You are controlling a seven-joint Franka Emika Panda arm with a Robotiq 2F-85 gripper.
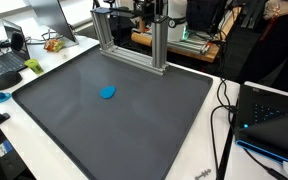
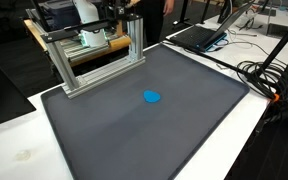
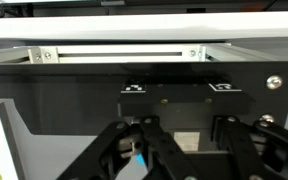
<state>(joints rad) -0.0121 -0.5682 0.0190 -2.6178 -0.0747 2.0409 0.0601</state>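
Gripper (image 3: pixel 179 150) at the aluminium frame (image 1: pixel 134 40); blue disc (image 1: pixel 108 92) on the mat.

In the wrist view, the gripper's black linkages fill the lower picture, facing a black panel (image 3: pixel 174 88) and a pale rail; the jaws stand about half open. In both exterior views, the small blue disc lies alone near the middle of the dark grey mat (image 2: pixel 184 135), well apart from the frame at the mat's far edge. A laptop (image 2: pixel 206 34) sits beyond the mat.

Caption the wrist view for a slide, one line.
Wrist view: gripper linkages low in frame, facing a black panel and an aluminium frame rail.
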